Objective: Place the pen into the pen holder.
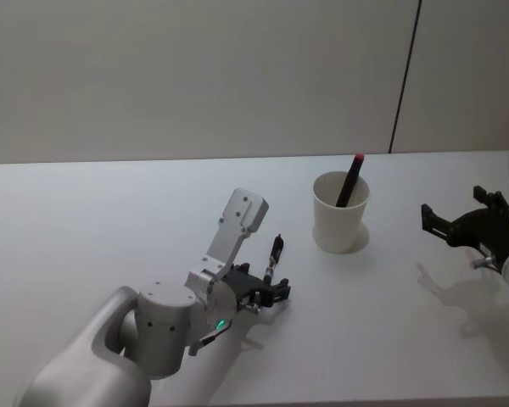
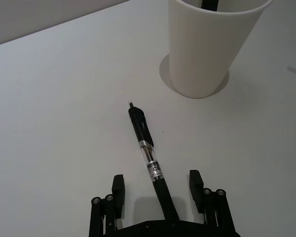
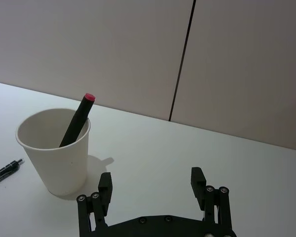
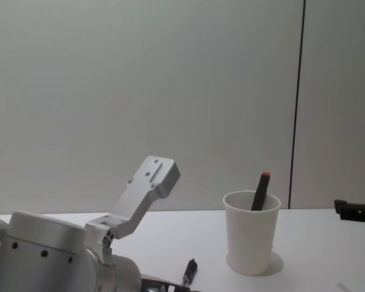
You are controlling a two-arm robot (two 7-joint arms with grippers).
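The black pen lies flat on the table, left of the pen holder, with one end between the spread fingers of the left gripper. The right gripper hovers right of the pen holder, fingers apart. A red-capped marker stands inside the pen holder.

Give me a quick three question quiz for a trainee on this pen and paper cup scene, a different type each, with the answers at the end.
1. True or false: the black pen lies on the table between the open fingers of the left gripper.
2. What stands in the pen holder? A) nothing B) a red-tipped dark pen C) scissors
3. Fill in: the right gripper, on the holder's right, is ___ (open or shut).
Key: 1 true; 2 B; 3 open.
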